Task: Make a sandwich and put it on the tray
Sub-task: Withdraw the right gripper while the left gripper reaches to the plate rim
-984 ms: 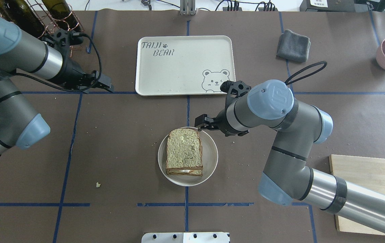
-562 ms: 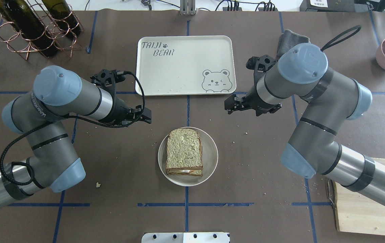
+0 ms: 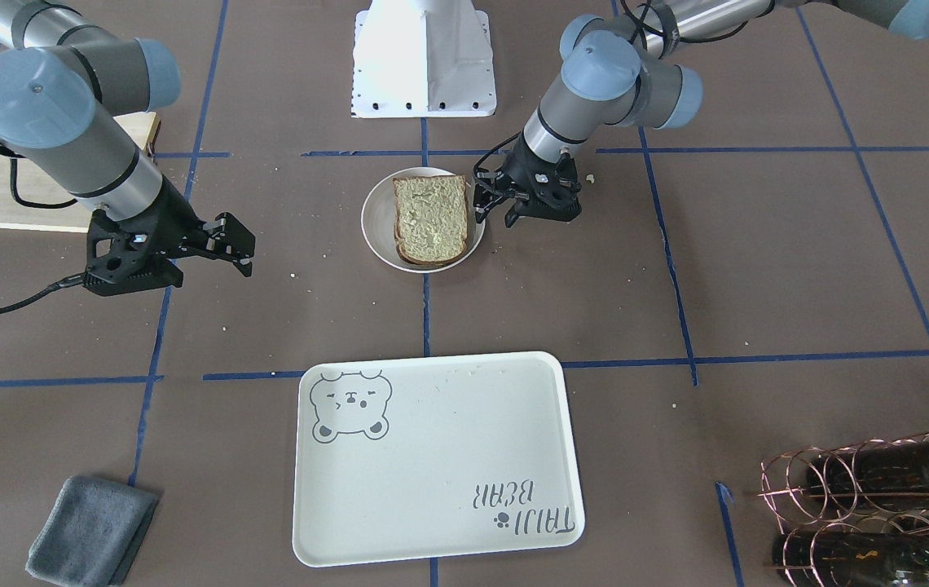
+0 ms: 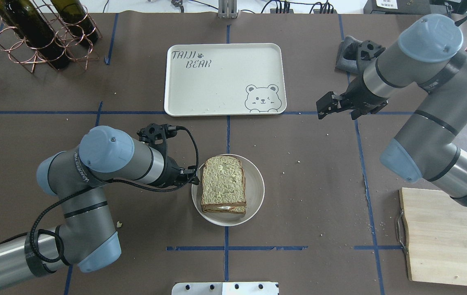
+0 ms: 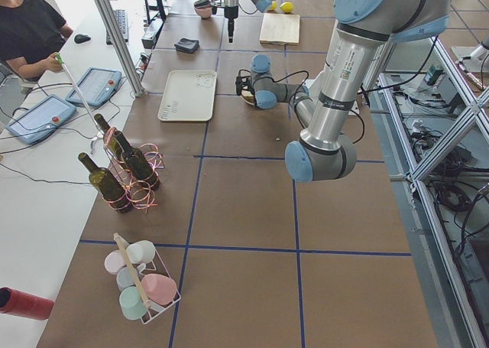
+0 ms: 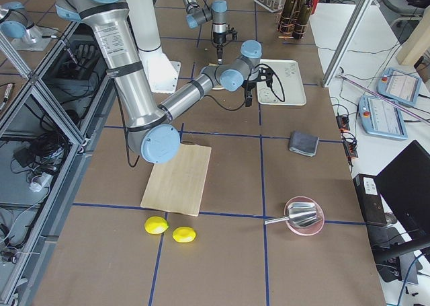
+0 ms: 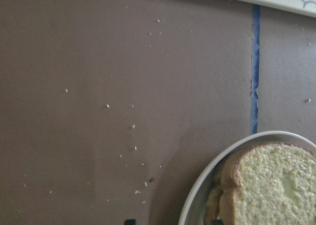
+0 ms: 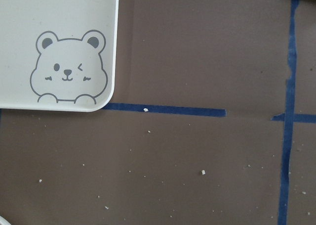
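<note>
In the front-facing view, the sandwich of two pale greenish-tan bread slices with dark brown crust (image 3: pixel 430 218) lies on the small round cream plate (image 3: pixel 373 224) at upper centre. It is well apart from the large cream-white plastic tray with the bear drawing (image 3: pixel 432 456) at lower centre. My left gripper (image 3: pixel 499 210) hangs just beside the plate's right rim, fingers apart. The right gripper (image 3: pixel 230 242), at mid left, is also spread and holds nothing. My worry is that closing this low could catch the plate rim instead of the bread, or shove the plate.

From overhead, the left gripper's tips are tucked under its wrist and cable at the plate's left rim, so I cannot judge the gap to the bread. Only a white sliver of filling shows at the sandwich's lower edge. I judge that a one-sided squeeze could slide the top slice off it. The right arm covers part of the folded grey cloth (image 4: pixel 345 51) at upper right.

In both side views the plate is tiny and mostly behind the arms, and I read nothing of the jaws there.

In the left wrist view, two dark fingertips (image 7: pixel 130 222) peek over the bottom edge, apart, with the plate rim between them. The sandwich is cut off at lower right.

The right wrist view shows the tray's bear corner at upper left and the brown paper-covered table (image 8: pixel 197 160), with no fingers in frame.
</note>
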Robot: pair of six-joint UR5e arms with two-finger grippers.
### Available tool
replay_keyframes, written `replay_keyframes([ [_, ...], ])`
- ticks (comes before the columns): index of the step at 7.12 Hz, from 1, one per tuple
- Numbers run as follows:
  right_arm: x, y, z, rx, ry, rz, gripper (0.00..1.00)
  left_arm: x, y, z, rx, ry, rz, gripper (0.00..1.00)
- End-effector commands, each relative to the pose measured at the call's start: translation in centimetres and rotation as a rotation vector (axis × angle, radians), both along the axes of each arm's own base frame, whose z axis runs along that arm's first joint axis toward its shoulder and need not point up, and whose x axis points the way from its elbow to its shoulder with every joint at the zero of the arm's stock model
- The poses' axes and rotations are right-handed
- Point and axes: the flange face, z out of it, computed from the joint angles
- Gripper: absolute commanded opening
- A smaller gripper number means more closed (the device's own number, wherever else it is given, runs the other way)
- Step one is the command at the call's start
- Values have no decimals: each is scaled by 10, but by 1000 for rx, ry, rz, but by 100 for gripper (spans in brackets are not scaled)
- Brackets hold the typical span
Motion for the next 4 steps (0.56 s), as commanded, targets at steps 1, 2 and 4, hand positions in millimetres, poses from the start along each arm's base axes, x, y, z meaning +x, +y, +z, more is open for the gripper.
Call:
replay_keyframes([
  [1, 24, -10, 11, -5, -5, 0, 100, 11, 9, 1, 4, -8, 5, 42],
  [2, 28, -10, 15, 1, -2, -4, 100, 13, 10, 1, 4, -8, 8, 38],
  [4, 35, -12, 18, -8, -6, 0, 100, 22, 7, 3, 3, -17, 9, 37],
])
